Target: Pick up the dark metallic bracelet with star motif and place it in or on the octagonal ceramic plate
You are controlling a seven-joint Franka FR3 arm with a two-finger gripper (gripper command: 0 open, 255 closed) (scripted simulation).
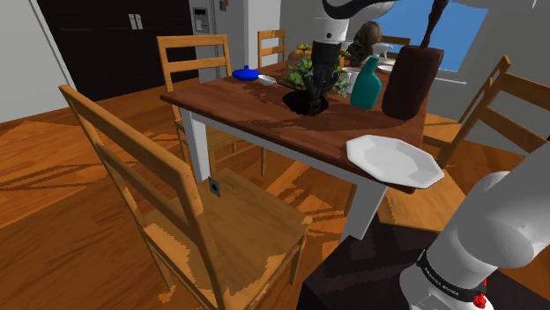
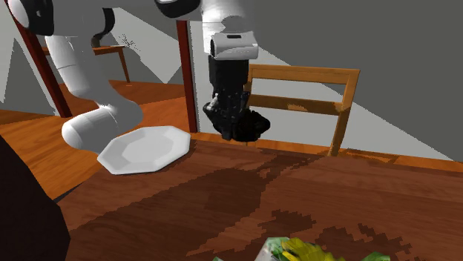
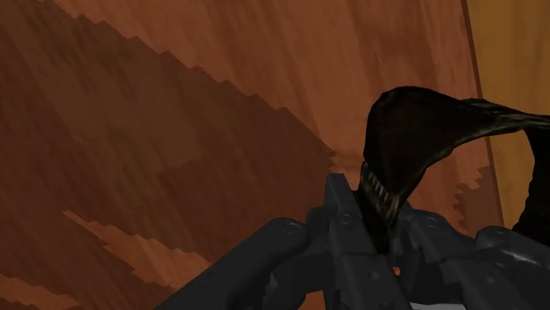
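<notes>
My black gripper [image 1: 318, 92] hangs over the middle of the brown wooden table [image 1: 264, 119], shut on the dark bracelet [image 1: 305, 102]. In the wrist view the gripper [image 3: 377, 220] pinches the band's ridged edge, and the bracelet [image 3: 414, 128] loops out past the fingertips. In the second exterior view the gripper [image 2: 232, 127] and bracelet [image 2: 254, 124] are a little above the tabletop, with their shadow below them. The white octagonal plate [image 1: 394, 160] lies at the table's near corner, closest to the stand. The plate [image 2: 145, 148] is to the second exterior view's left of the gripper, with nothing on it.
Behind the gripper stand a leafy plant [image 1: 308, 69], a teal bottle [image 1: 367, 84] and a tall dark brown vase [image 1: 408, 82]. A blue item [image 1: 246, 74] and a small white dish [image 1: 267, 80] lie at the far end. Wooden chairs [image 1: 189, 198] surround the table.
</notes>
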